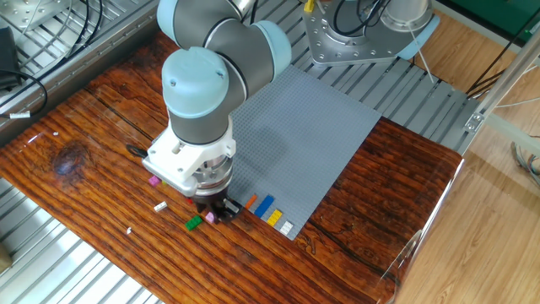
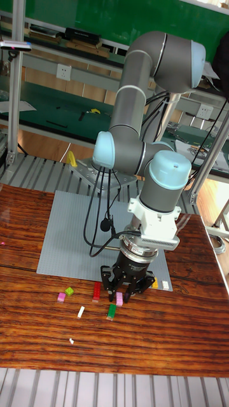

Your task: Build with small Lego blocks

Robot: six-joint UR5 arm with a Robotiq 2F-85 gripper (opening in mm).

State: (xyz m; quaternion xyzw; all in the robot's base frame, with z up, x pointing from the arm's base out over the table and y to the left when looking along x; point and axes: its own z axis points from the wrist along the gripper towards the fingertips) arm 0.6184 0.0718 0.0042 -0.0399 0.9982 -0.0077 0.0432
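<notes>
Loose on the worktop (image 2: 38,343), left to right: a white brick (image 2: 81,311), a green brick (image 2: 112,310), and a pink brick (image 2: 119,299) sitting between the hand's (image 2: 125,295) spread fingers. I'd have centred before closing; the red brick (image 2: 97,291) crowded the left finger.

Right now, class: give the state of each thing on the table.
Gripper: low at the table, partly open.
Pink brick: on the table, between the gripper's fingers.
Green brick: loose on the table.
White brick: loose on the table.
Baseplate: flat, brick row at one edge.
</notes>
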